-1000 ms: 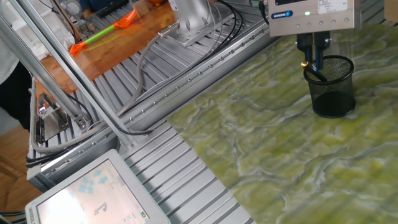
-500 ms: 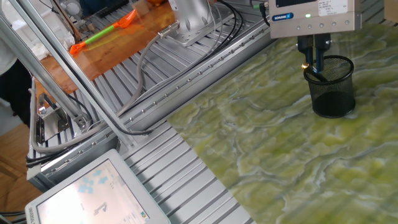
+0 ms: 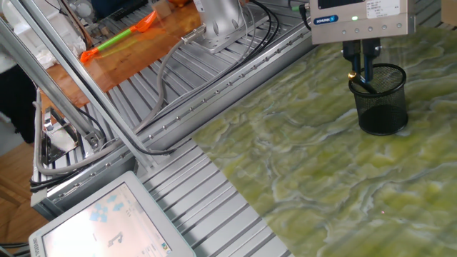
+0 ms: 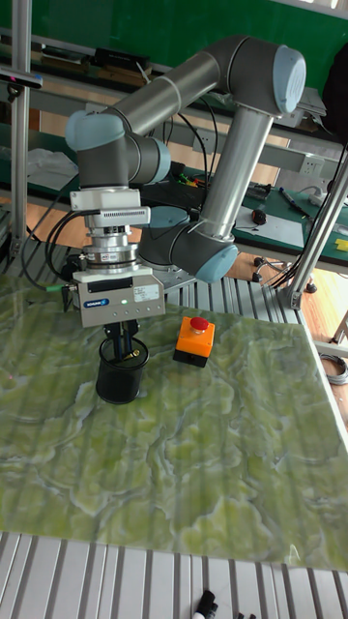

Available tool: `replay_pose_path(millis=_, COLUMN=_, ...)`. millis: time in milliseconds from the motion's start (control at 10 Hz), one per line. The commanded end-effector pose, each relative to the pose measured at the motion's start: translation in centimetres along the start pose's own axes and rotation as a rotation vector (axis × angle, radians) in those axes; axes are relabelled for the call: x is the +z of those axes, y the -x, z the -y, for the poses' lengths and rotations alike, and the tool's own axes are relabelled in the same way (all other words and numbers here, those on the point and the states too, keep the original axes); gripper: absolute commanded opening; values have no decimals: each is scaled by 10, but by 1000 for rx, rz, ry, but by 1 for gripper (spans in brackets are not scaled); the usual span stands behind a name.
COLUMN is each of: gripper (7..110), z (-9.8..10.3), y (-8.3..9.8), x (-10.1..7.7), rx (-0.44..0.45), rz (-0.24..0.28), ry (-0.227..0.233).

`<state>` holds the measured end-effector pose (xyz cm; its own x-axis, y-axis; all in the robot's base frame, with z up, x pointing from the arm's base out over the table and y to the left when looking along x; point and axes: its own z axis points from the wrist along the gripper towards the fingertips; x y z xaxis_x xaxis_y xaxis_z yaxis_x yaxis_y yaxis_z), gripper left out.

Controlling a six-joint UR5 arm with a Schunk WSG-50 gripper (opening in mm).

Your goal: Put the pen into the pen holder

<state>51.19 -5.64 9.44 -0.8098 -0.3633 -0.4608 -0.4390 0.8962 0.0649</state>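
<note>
- My tool (image 3: 362, 68), a two-finger gripper with dark fingers under a grey box-shaped body with a lit green lamp, hangs straight down over the rim of the black wire-mesh cylindrical pen holder (image 3: 382, 107).
- In the fixed view my fingertips reach to about the cup's rim, on the side of the cup that lies left in that view.
- Between my fingers is the thin black pen with a small gold-coloured end (image 3: 363, 77). The gold end shows beside the fingers just above the rim, and the dark shaft runs slanting down inside the mesh cup.
- My fingers stand close together about the pen; I cannot tell from these pictures whether they are pressing on it or have let go.
- The pen holder stands upright on the green marbled surface (image 3: 314, 185), directly beneath my tool.
- In the tall fixed view my tool (image 4: 121, 340) is above the same cup (image 4: 122, 377), with the grey arm rising behind it and bending overhead.
- Just beside the cup in the tall view, to the right of my tool in that picture, sits an orange box with a red push button on top (image 4: 194, 340), apart from the cup.
- Well away from my tool, far to the left in the fixed view, a green-and-orange stick (image 3: 118, 37) lies on an orange-brown board (image 3: 136, 61), off the marbled surface.
- At the lower left corner of that view, far from my tool, a white-framed screen (image 3: 107, 225) lies tilted.
</note>
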Motion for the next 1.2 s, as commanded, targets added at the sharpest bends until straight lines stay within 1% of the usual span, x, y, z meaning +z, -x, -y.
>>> replay_pose_path(millis=0, gripper=7, z=1, y=-4, x=-2, rx=2, rz=3, ry=7)
replay_pose_path(millis=500, gripper=7, z=3, y=-12, x=-1, rx=-2, rz=-7, ry=-2)
replay_pose_path(millis=800, gripper=7, z=1, y=-15, x=6, rx=-7, rz=-3, ry=-10)
replay_pose_path(millis=1100, gripper=7, z=1, y=-19, x=9, rx=-9, rz=-8, ry=-16)
